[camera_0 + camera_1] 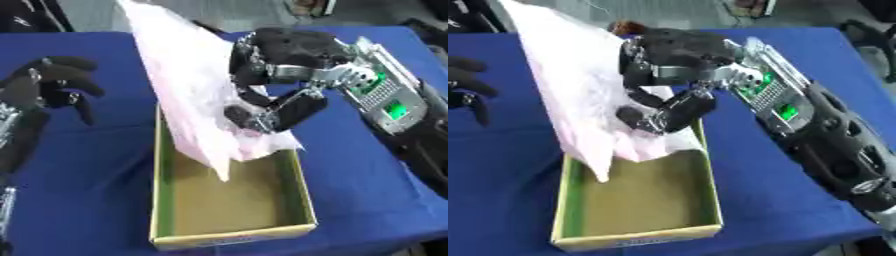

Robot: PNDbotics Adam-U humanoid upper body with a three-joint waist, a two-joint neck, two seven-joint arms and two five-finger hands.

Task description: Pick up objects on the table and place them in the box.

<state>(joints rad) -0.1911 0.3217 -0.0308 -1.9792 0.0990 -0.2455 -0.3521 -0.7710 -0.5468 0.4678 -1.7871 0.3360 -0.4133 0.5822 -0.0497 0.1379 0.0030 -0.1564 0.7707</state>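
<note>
Blue cloth-covered table (87,165): fills the view, carries everything below.

Open rectangular cardboard box with tan floor and green-tinted inner walls (304,200): sits at centre, running toward 6 o'clock. The visible floor is bare; the far end at 12 o'clock is hidden under the bag, so contents there cannot be checked.

Pale pink, thin crinkled plastic bag (188,85): large sheet stretching from 11 o'clock down to the box's far end. Lower edge hangs over and into that end; upper part stands well above the rim. Judgement: placement is under way but not finished. The bag has yet to be lowered and let go. No other loose objects show on the cloth.

Right hand (667,107): enters from 2 o'clock, fingers and thumb curled round a bunched part of the bag above the box's far end.

Left hand (48,82): at 9 o'clock, apart from bag and box, fingers bent partway and relaxed, holding nothing.

Writing: a pale strip on the box's near outer wall carries marks, unreadable. Green panels on the right forearm, no legible text. No brand seen.
</note>
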